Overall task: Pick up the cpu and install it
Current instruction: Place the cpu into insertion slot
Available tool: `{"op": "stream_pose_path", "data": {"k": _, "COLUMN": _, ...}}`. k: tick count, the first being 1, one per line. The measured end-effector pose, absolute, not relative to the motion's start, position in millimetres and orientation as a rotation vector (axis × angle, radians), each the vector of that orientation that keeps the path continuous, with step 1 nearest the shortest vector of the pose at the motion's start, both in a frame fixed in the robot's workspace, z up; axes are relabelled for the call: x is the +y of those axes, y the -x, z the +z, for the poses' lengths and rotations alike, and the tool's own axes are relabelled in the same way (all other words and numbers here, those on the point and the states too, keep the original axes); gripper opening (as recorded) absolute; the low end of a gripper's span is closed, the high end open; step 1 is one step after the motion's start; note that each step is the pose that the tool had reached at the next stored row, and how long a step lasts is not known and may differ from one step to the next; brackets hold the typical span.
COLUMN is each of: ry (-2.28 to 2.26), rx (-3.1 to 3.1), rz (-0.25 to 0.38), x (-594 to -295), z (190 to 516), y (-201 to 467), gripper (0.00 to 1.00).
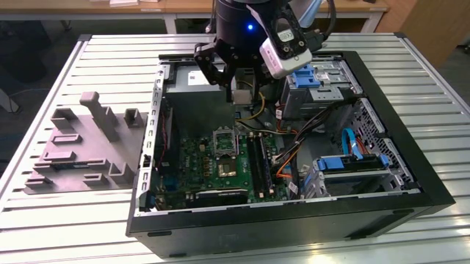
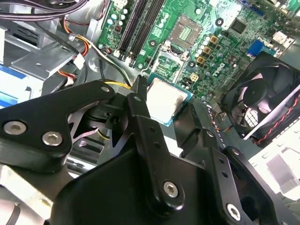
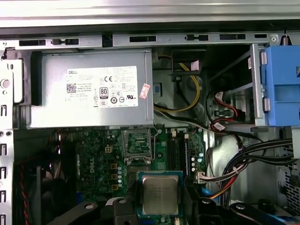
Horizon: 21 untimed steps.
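The cpu (image 3: 160, 193), a small square chip with a pale metal top and a green rim, hangs in the air above the green motherboard (image 1: 213, 165) inside the open computer case. My gripper (image 3: 160, 199) is shut on it, with a black finger on each of two opposite edges. The exterior view shows the cpu (image 1: 240, 96) under my gripper (image 1: 240, 98), close to the power supply. In the second wrist view the cpu (image 2: 166, 101) sits between the fingertips of my gripper (image 2: 165, 104). The open socket (image 3: 138, 145) lies on the board a short way off, apart from the chip.
A grey power supply box (image 3: 89, 89) with a white label stands beside the socket. Blue drive bays (image 1: 312, 77) and bundles of cables (image 3: 243, 159) fill the exterior view's right side of the case. A black fan (image 2: 262, 93) sits near the board. A grey fixture (image 1: 88, 148) rests on the table.
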State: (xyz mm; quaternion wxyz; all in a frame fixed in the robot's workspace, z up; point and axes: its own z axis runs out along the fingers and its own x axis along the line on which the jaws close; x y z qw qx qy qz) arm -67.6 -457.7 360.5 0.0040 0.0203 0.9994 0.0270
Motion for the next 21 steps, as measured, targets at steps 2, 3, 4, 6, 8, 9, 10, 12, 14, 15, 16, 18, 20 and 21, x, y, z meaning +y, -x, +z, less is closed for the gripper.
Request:
{"op": "stream_pose_path", "data": {"k": 2, "ry": -0.064, "rx": 3.132, "rz": 0.085, "x": -457.7, "z": 359.5, "y": 67.6, "gripper": 0.47}}
{"op": "stream_pose_path", "data": {"k": 3, "ry": -0.063, "rx": 3.132, "rz": 0.085, "x": -457.9, "z": 359.0, "y": 67.6, "gripper": 0.47}}
{"op": "stream_pose_path", "data": {"k": 4, "ry": -0.063, "rx": 3.132, "rz": 0.085, "x": -458.1, "z": 358.1, "y": 67.7, "gripper": 0.47}}
{"op": "stream_pose_path", "data": {"k": 6, "ry": -0.061, "rx": 3.132, "rz": 0.087, "x": -458.1, "z": 356.0, "y": 67.7, "gripper": 0.47}}
{"op": "stream_pose_path", "data": {"k": 8, "ry": -0.061, "rx": 3.133, "rz": 0.089, "x": -458.3, "z": 354.0, "y": 67.7, "gripper": 0.47}}
{"op": "stream_pose_path", "data": {"k": 9, "ry": -0.060, "rx": 3.133, "rz": 0.089, "x": -458.8, "z": 353.0, "y": 67.6, "gripper": 0.47}}
{"op": "stream_pose_path", "data": {"k": 10, "ry": -0.060, "rx": 3.133, "rz": 0.089, "x": -459.1, "z": 351.8, "y": 67.7, "gripper": 0.47}}
{"op": "stream_pose_path", "data": {"k": 12, "ry": -0.061, "rx": 3.133, "rz": 0.091, "x": -459.2, "z": 349.9, "y": 67.8, "gripper": 0.47}}
{"op": "stream_pose_path", "data": {"k": 14, "ry": -0.061, "rx": 3.133, "rz": 0.093, "x": -459.4, "z": 347.9, "y": 67.7, "gripper": 0.47}}
{"op": "stream_pose_path", "data": {"k": 15, "ry": -0.060, "rx": 3.133, "rz": 0.093, "x": -459.4, "z": 346.9, "y": 67.7, "gripper": 0.47}}
{"op": "stream_pose_path", "data": {"k": 16, "ry": -0.061, "rx": 3.133, "rz": 0.094, "x": -459.4, "z": 346.0, "y": 67.7, "gripper": 0.47}}
{"op": "stream_pose_path", "data": {"k": 18, "ry": -0.061, "rx": 3.133, "rz": 0.095, "x": -459.5, "z": 344.4, "y": 67.7, "gripper": 0.47}}
{"op": "stream_pose_path", "data": {"k": 20, "ry": -0.061, "rx": 3.133, "rz": 0.095, "x": -459.5, "z": 343.1, "y": 67.7, "gripper": 0.47}}
{"op": "stream_pose_path", "data": {"k": 21, "ry": -0.061, "rx": 3.133, "rz": 0.096, "x": -459.5, "z": 342.4, "y": 67.7, "gripper": 0.47}}
